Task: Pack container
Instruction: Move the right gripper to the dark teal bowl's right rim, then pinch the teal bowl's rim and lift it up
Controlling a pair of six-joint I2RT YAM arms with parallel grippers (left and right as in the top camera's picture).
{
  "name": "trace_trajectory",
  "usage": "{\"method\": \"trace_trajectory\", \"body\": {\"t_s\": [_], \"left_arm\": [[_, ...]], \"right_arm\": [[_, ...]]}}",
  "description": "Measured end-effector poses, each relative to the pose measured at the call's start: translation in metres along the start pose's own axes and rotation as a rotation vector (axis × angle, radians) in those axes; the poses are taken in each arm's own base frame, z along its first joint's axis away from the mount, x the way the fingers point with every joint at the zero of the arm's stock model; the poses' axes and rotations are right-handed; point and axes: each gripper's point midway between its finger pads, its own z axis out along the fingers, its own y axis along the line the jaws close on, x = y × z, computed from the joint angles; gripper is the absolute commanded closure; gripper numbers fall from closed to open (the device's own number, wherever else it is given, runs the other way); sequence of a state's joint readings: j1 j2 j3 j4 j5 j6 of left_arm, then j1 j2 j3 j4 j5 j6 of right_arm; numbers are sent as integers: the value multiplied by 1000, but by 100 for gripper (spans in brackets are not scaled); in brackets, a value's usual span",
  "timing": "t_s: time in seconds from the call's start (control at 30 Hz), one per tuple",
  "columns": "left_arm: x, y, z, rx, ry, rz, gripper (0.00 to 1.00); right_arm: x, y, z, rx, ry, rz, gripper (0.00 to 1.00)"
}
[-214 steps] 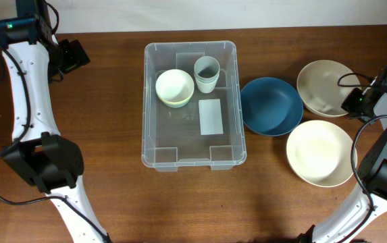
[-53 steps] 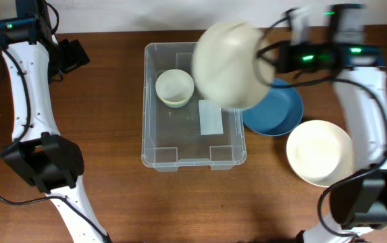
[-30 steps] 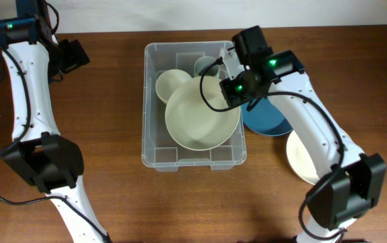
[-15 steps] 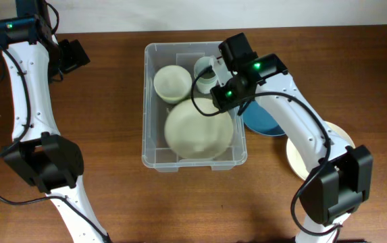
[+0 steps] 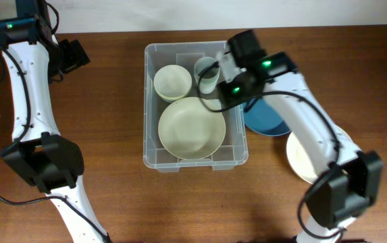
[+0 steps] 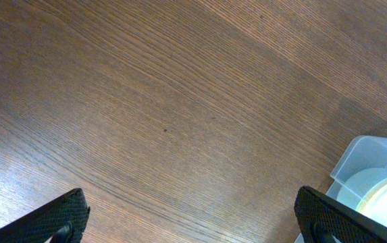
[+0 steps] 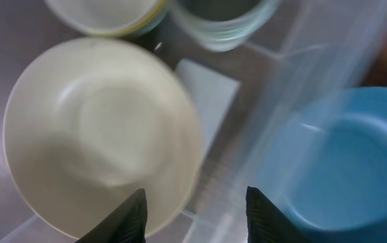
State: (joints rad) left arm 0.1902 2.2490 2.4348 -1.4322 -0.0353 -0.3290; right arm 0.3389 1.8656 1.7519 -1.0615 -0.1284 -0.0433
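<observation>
Clear plastic rectangular container (image 5: 190,46) sits mid-table, a wide cream bowl (image 5: 191,127) lying inside. Over it the right gripper (image 7: 196,216) hovers, jaws apart and empty; the left gripper (image 6: 193,216) gapes idle. Best to lift straight up, clearing the rim.

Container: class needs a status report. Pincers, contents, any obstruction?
Left pincer open, empty, over table. Right pincer open, empty, above container. Inside: large cream bowl, small bowl, cup. Nothing blocking; blue bowl outside.
</observation>
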Motion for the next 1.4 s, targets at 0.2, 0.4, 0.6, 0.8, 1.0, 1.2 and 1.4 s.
{"method": "trace_trajectory", "body": {"t_s": [0.2,0.4,0.6,0.8,1.0,1.2,1.4], "left_arm": [[0,0,0,0,0,0,1],[0,0,0,0,0,0,1],[0,0,0,0,0,0,1],[0,0,0,0,0,0,0],[0,0,0,0,0,0,1],[0,0,0,0,0,0,1],[0,0,0,0,0,0,1]], "right_arm": [[-2,-83,-77,103,-167,203,57],[51,-186,-116,222,-157,517,57],[95,-249,-107,255,-85,643,57],[94,-263,-63,210,-30,625,57],[94,-261,11,103,57,588,51],[96,-256,66,44,113,522,46],[98,-260,92,28,120,491,47]]}}
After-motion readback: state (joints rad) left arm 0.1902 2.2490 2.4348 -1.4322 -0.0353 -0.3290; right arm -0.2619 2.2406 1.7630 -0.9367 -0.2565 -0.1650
